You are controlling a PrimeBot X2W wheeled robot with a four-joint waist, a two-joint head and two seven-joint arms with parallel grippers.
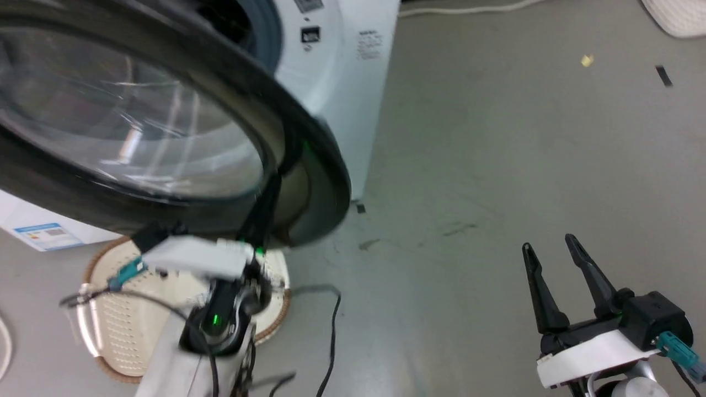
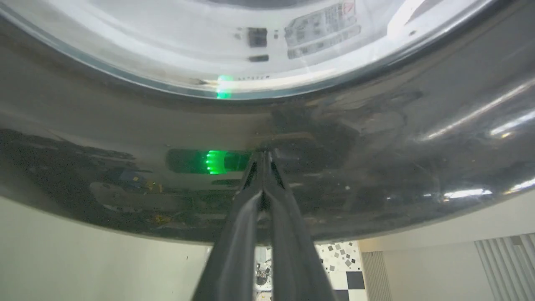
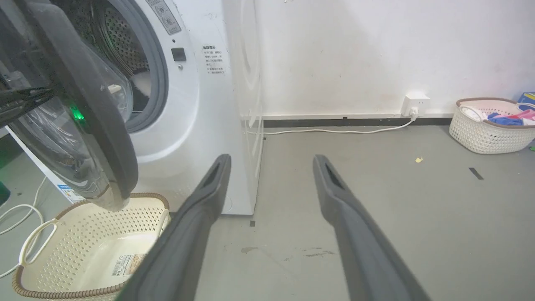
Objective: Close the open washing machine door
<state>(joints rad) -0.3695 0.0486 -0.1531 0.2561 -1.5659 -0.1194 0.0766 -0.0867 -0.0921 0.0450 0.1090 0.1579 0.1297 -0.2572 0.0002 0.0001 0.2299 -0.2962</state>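
The washing machine door [image 1: 322, 165] stands part-way open, its wide glossy black rim [image 2: 376, 138] and bulging clear glass towards me. My left gripper [image 1: 276, 182] is shut, with nothing between its fingers. In the left wrist view its joined tips [image 2: 263, 154] touch the black rim just below the glass. The right wrist view has the door [image 3: 113, 138] hanging in front of the grey-ringed drum opening [image 3: 142, 62]. My right gripper [image 1: 549, 245] is open and holds nothing, low over the floor well to the right of the machine, its fingers [image 3: 209, 188] spread wide.
The white washing machine [image 1: 342, 66] stands against a white wall. A cream perforated basket [image 3: 83, 246] sits on the floor under the door. A second basket [image 3: 489, 125] with clothes stands far right. A white cable [image 3: 334, 131] runs to a wall socket. Dark cables [image 1: 331, 331] trail by my left arm.
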